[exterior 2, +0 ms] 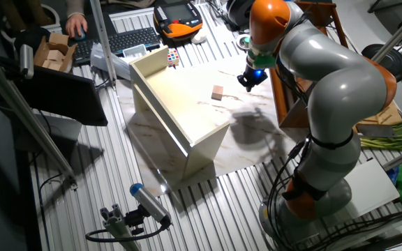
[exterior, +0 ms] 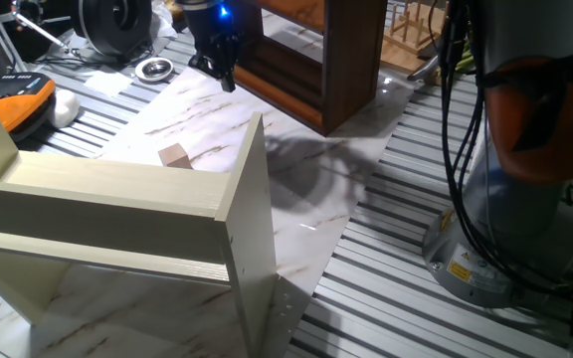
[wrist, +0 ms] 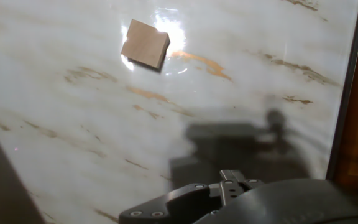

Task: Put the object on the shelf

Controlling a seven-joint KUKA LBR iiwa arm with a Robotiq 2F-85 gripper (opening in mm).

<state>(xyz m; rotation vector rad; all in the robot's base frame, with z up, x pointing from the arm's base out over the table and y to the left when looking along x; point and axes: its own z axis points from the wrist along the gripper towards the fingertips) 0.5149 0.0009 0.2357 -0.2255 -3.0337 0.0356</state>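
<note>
The small tan cube (exterior: 174, 155) lies flat on the marble tabletop (exterior: 296, 214), just behind the pale cream shelf unit (exterior: 117, 204) and well apart from the gripper (exterior: 225, 78), which hangs empty at about one o'clock from it, near the dark brown shelf (exterior: 326, 70). The fingers are shut. In the hand view the cube (wrist: 145, 43) sits at eleven o'clock.

Pale cream shelf unit (exterior: 167, 214) stood on marble-patterned board (exterior: 296, 199). Orange-black pendant (exterior: 23, 99) lay beside white lump (exterior: 65, 105). Round metal piece (exterior: 154, 69) sat near cables. Keyboard (exterior 2: 124, 40) lay at far edge.
</note>
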